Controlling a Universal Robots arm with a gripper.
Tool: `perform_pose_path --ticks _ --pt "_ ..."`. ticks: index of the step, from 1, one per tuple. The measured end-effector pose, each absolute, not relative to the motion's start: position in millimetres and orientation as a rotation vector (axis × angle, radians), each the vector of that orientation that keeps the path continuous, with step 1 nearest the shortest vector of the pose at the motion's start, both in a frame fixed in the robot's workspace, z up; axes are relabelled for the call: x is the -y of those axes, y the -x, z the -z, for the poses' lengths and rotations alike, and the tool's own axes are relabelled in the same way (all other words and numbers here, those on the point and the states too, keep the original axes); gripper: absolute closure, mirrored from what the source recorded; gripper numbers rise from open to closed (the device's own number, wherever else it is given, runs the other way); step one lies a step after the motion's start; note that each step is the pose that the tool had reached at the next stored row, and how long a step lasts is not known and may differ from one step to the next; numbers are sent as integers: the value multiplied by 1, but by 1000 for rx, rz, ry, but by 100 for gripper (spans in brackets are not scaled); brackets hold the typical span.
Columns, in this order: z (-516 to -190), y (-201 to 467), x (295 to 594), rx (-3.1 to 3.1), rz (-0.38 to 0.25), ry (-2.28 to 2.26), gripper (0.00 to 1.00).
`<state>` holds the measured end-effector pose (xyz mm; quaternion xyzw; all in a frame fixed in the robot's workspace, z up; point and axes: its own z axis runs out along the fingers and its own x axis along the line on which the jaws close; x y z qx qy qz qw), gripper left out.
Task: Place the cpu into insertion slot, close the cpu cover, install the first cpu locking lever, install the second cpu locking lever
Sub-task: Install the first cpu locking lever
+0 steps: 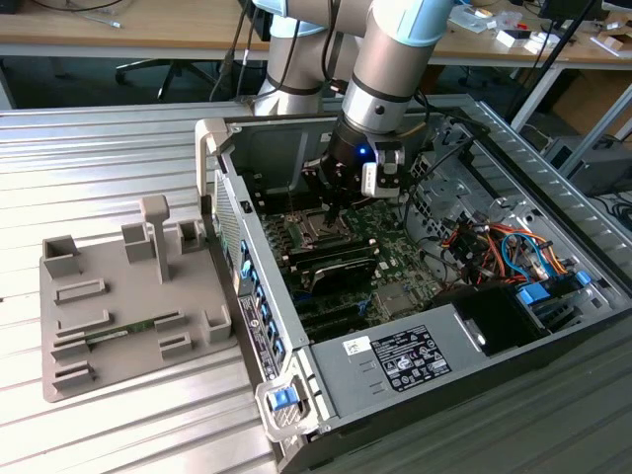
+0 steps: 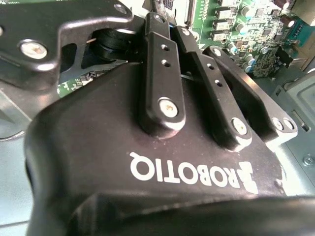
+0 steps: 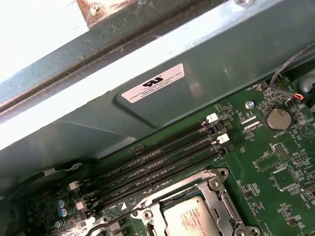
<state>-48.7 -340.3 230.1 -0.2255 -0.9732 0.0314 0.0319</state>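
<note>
Silver-topped cpu (image 3: 189, 220) sat inside the insertion slot (image 3: 216, 189), per the first wrist view. Exterior view placed the gripper (image 1: 334, 209) directly above; finger spacing could not be told.

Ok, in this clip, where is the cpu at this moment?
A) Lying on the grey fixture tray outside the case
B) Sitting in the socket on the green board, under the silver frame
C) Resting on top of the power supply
B: in the first wrist view the cpu lies inside the insertion slot, with the cpu cover framing its metal top.

cpu (image 3: 189, 220) cut off, claw (image 1: 334, 219) tips hidden
</note>
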Motion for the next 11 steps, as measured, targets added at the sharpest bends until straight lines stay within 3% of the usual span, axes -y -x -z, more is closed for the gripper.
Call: perform_pose_path --ticks 11 --pt "-230 49 340 3004 -98 664 90"
